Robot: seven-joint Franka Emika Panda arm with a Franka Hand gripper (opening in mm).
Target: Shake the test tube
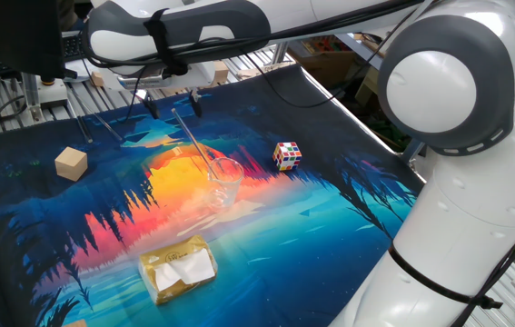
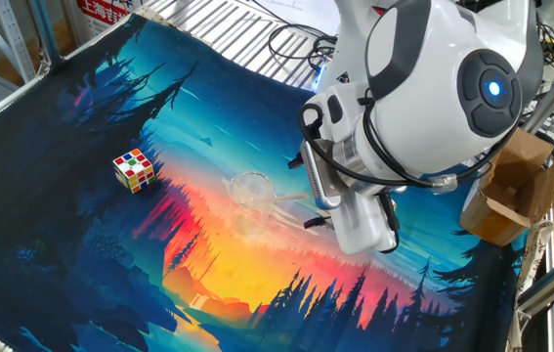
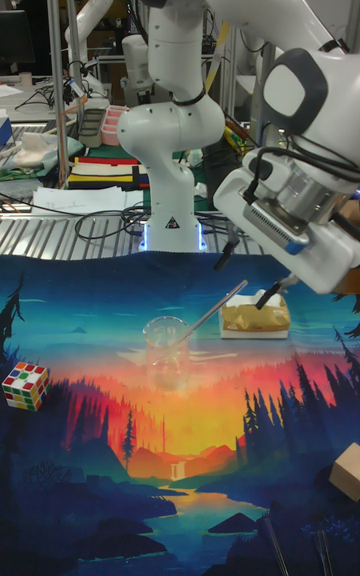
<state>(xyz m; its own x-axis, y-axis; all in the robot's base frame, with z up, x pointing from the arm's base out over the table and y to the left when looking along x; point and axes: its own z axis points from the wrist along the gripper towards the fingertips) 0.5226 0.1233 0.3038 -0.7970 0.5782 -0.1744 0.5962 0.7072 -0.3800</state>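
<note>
The test tube [image 1: 193, 143] is a thin clear tube that leans with its lower end inside a squat clear glass cup [image 1: 224, 182] on the printed mat. Its upper end lies between the two dark fingers of my gripper [image 1: 173, 106], which is open, with a gap on each side of the tube. In the tall fixed view the test tube [image 3: 212, 311] slants up from the cup [image 3: 165, 350] into the gripper [image 3: 246, 279]. In the other fixed view the arm leaves most of the tube in view, and the gripper [image 2: 307, 193] hangs just right of the cup [image 2: 250, 190].
A Rubik's cube [image 1: 286, 155] sits right of the cup. A wooden block [image 1: 71, 163] lies to the left and a yellow packet [image 1: 178, 269] towards the front. Thin dark rods [image 1: 103, 125] lie at the mat's far left edge. A cardboard box [image 2: 511, 191] stands off the mat.
</note>
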